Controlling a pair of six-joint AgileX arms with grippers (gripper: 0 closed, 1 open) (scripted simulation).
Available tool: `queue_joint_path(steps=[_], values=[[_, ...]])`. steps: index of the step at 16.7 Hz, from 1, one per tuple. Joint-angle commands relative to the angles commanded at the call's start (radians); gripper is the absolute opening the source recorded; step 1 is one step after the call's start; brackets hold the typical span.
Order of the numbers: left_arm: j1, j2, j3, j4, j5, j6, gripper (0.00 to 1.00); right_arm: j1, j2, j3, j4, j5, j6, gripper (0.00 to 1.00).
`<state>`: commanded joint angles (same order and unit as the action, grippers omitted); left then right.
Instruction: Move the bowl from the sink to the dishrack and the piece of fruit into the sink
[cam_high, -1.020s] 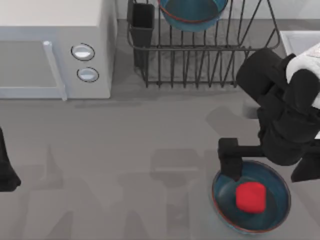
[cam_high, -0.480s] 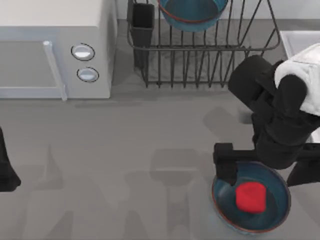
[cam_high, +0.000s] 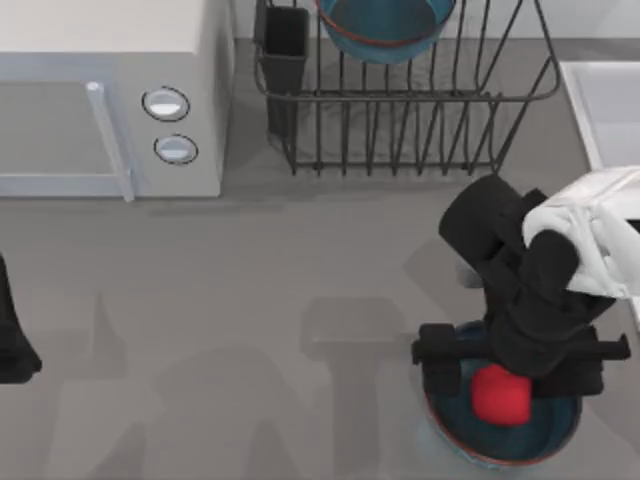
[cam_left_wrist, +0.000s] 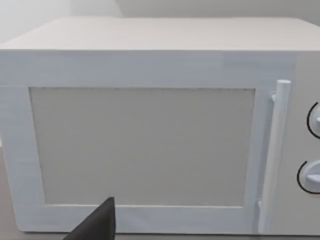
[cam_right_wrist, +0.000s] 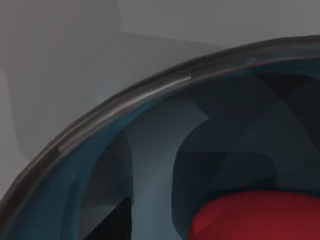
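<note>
Top view: the right gripper (cam_high: 515, 365) hangs directly over a shallow blue dish (cam_high: 455, 425) at the near right of the grey table (cam_high: 250, 300), its two black fingers (cam_high: 438, 358) spread wide, one above the dish's left rim and the other above its right rim, with the piece of fruit (cam_high: 500, 395) between them. The fruit, a small red blocky lump, lies inside the dish, and the fingers stand apart from it on both sides. The arm's black wrist and white upper link reach in from the right edge. The bowl (cam_high: 385, 25), deep and teal-blue with a reddish-brown rim, sits in the dishrack (cam_high: 400, 110) at the far side of the table, held among the upright wire bars; a black utensil cup (cam_high: 285, 50) occupies the rack's left corner. A corner of the sink (cam_high: 600, 100) shows at the far right, just beside the rack. A white microwave (cam_high: 110, 100) stands at the far left.

Left wrist view: the microwave (cam_left_wrist: 150, 135) door and handle face the camera, with a dark tip of the left gripper (cam_left_wrist: 97, 225) at the frame's edge; whether its fingers are apart cannot be told. The left arm is parked at the table's left edge.

Right wrist view: the dish rim (cam_right_wrist: 125, 105) curves across the frame, with the red fruit (cam_right_wrist: 255, 215) inside it.
</note>
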<state>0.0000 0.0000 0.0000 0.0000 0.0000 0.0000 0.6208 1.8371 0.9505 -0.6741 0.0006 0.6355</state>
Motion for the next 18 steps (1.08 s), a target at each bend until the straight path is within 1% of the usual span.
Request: queue_joint_path(steps=[2,6,18], values=[[0.000,0.000,0.000,0.000,0.000,0.000,1.00,0.001,0.020,-0.023,0.033,0.000,0.001,1.00],[0.000,0.000,0.000,0.000,0.000,0.000,1.00,0.001,0.021,-0.024,0.035,0.000,0.001,1.00],[0.000,0.000,0.000,0.000,0.000,0.000,1.00,0.001,0.021,-0.024,0.035,0.000,0.001,0.10]])
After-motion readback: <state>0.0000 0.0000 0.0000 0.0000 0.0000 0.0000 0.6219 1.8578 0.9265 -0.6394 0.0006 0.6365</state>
